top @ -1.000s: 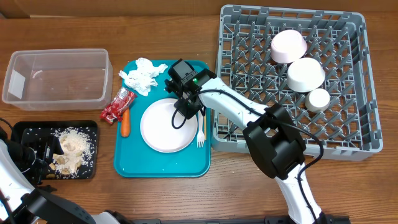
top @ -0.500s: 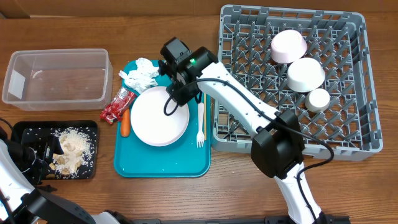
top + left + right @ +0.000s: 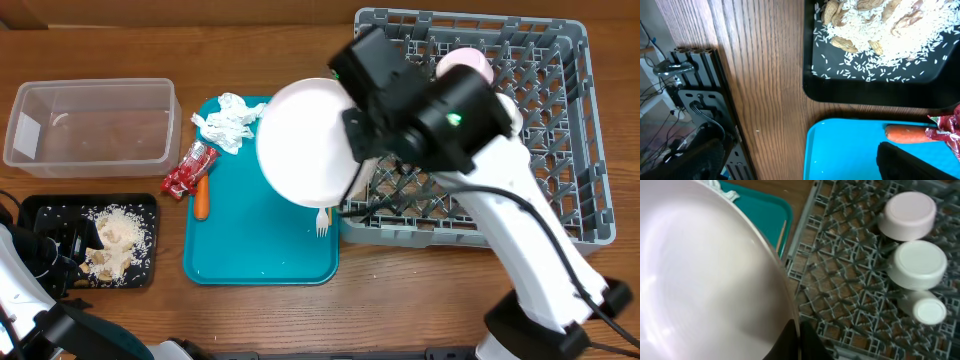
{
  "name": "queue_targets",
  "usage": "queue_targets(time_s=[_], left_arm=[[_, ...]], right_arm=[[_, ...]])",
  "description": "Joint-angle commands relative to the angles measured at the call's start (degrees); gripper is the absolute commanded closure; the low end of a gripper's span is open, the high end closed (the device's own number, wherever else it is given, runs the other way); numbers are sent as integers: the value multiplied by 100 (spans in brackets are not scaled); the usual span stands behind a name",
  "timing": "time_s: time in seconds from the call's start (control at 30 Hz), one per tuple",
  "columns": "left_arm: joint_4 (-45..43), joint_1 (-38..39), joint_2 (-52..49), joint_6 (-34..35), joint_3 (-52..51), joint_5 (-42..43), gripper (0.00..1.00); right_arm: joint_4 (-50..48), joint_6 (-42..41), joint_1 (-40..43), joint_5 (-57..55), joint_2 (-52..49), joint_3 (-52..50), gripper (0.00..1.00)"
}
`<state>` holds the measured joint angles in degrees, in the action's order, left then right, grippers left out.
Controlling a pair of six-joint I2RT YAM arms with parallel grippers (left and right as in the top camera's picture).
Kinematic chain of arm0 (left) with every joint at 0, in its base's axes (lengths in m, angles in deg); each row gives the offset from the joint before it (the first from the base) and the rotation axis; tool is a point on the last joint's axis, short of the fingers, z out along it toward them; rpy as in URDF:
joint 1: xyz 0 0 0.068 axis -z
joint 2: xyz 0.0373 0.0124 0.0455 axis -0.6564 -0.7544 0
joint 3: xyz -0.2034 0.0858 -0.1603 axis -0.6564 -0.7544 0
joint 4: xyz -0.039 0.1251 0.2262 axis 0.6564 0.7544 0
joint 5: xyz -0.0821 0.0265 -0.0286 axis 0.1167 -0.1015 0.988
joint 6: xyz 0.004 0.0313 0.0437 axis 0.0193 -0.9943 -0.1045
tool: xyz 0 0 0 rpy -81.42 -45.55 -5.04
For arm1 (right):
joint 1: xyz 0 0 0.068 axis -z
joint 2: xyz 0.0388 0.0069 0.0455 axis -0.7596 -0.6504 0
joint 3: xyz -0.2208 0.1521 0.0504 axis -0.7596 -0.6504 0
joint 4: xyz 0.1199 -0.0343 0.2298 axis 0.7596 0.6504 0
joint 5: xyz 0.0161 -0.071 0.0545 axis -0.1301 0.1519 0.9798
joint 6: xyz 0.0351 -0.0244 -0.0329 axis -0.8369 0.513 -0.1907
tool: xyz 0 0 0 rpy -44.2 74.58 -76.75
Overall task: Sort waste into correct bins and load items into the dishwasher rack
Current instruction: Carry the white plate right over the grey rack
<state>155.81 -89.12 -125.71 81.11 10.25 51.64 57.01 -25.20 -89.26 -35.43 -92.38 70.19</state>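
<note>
Holding the plate [image 3: 300,140] above the teal tray [image 3: 260,262], right tool [image 3: 799,334] clamped on its rim. Risking slippage from that thin edge grip, or clipping the rack [image 3: 565,238] wall.

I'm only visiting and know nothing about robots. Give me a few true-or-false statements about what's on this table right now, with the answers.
1. The white plate lies flat on the teal tray. False: the right gripper holds it raised, near the dishwasher rack.
2. The clear tub is empty. True.
3. The carrot sits in the black tray. False: it lies on the teal tray.
4. A pink bowl and a white bowl sit upside down in the rack. True.
</note>
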Motion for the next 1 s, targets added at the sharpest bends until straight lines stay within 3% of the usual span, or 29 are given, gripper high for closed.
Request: queue_targets(time_s=[0.0,0.1,0.33,0.47,0.6,0.77,0.97], left_arm=[[-52,17,-31,79,-26,-4,0],[-129,17,-31,79,-26,-4,0],[-564,17,-31,79,-26,-4,0],[-715,17,-31,79,-26,-4,0],[-717,17,-31,79,-26,-4,0],[-717,17,-31,79,-26,-4,0],[-717,17,-31,79,-26,-4,0]], right_arm=[[-31,-625,2,-396,284,-144,96],[-31,-662,63,-417,684,-385,96],[-31,-966,833,-474,2122,-2227,96],[-37,-1585,1596,-1440,2800,-3497,96],[-35,-1808,1956,-1825,2900,-3790,96],[-33,-2717,2004,-2817,2879,-4002,96],[-313,-3088,2004,-3342,2879,-4728,96]])
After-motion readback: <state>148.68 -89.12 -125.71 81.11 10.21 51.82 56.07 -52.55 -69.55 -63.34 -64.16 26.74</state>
